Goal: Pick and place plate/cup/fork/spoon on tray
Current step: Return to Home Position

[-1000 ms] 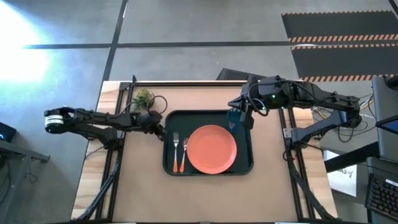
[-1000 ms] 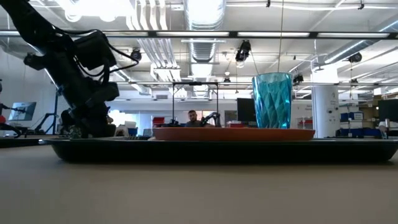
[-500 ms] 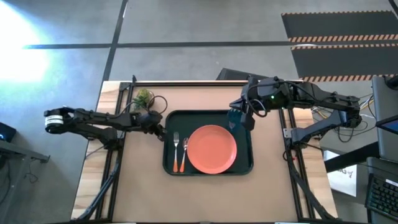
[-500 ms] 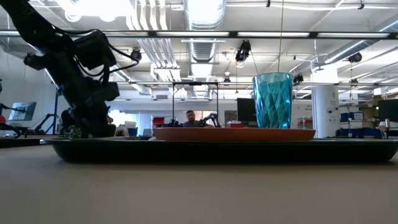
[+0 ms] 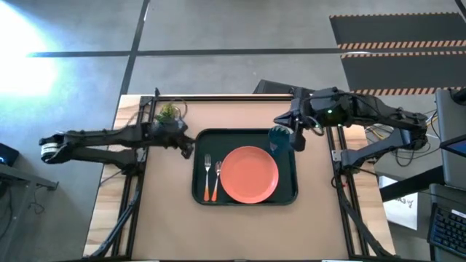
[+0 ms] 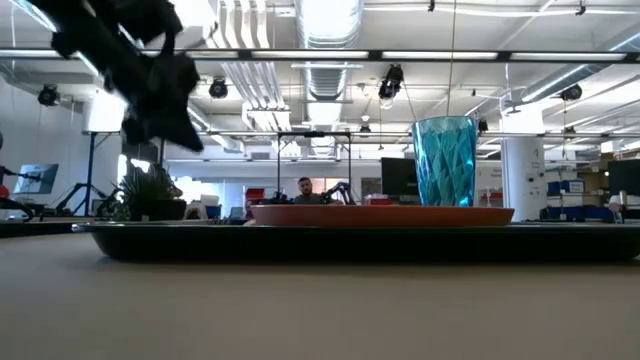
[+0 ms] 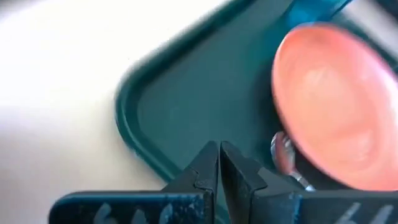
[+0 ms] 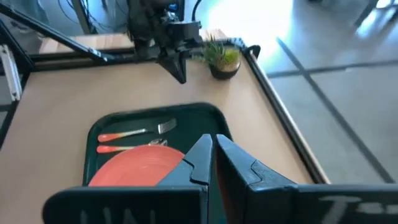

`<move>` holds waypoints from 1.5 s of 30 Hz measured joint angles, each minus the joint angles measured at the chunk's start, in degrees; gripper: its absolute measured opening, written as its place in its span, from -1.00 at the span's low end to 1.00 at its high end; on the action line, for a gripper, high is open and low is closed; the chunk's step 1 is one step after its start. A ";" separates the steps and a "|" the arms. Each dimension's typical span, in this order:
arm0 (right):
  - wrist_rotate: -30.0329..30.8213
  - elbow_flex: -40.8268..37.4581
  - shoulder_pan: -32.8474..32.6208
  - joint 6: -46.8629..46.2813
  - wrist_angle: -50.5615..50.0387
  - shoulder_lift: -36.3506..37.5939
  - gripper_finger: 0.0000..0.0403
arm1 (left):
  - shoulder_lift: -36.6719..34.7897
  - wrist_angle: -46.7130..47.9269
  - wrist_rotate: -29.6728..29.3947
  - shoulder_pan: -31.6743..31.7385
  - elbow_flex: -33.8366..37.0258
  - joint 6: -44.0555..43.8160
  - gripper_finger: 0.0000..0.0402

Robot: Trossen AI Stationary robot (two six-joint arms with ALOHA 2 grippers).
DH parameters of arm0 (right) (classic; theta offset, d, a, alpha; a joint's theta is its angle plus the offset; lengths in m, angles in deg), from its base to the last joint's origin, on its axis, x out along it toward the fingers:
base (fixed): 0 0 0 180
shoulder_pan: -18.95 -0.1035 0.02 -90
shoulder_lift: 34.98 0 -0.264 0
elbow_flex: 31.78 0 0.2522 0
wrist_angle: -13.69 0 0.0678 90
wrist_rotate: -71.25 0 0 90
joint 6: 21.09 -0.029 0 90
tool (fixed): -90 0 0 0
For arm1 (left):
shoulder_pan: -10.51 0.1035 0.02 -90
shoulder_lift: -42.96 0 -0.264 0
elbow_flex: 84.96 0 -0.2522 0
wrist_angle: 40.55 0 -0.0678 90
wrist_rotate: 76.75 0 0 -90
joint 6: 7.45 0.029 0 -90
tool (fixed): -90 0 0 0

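At the tray's [image 5: 240,140] far right corner, the cup [image 5: 279,135] stands upright with the right gripper [image 5: 295,140] well above it. That gap is what your retreat turns on, so draw this arm outward, away from the cup. From above, the arm overlaps the cup's rim, so it only seems close to the fingers. The right wrist view shows them nearly together, with a slit between and nothing held.

The left gripper [image 5: 188,149] hangs over the tray's far left corner, also pinched narrow and empty, near the small plant [image 5: 167,113].

The fork [image 5: 207,175] and the spoon [image 5: 216,178] lie side by side left of the plate, handles toward the tray's near edge. The low view hides both behind the rim. The left wrist view is smeared, and the arm's own fingers cover most of the cutlery.
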 joint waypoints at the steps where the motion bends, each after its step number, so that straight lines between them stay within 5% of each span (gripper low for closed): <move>1: -0.01 0.00 0.00 0.47 0.34 0.68 -0.96 | -1.53 1.97 -0.68 -0.03 -1.68 1.12 -1.00; 8: -0.47 -0.02 0.02 2.69 3.56 7.62 -0.96 | -12.54 5.98 -1.75 -0.69 -11.93 10.12 -1.00; 12: -4.85 -0.56 0.02 2.47 5.20 11.58 -0.96 | -18.71 6.03 3.26 -1.78 -13.91 11.83 -1.00; 19: -9.59 -5.46 0.02 2.73 8.20 16.74 -0.96 | -27.40 4.29 17.98 -3.74 -11.00 9.90 -1.00; 26: -19.26 -17.86 0.02 2.01 21.80 22.73 -0.96 | -33.43 -15.42 29.33 -6.03 -1.63 5.10 -1.00; 34: -19.87 -36.86 0.02 -4.64 37.52 31.55 -0.96 | -37.65 -20.54 28.33 -7.57 8.52 -1.68 -1.00; 45: -17.67 -60.29 0.02 -14.56 61.16 43.65 -0.96 | -39.03 -21.22 11.85 -8.87 13.08 -3.59 -1.00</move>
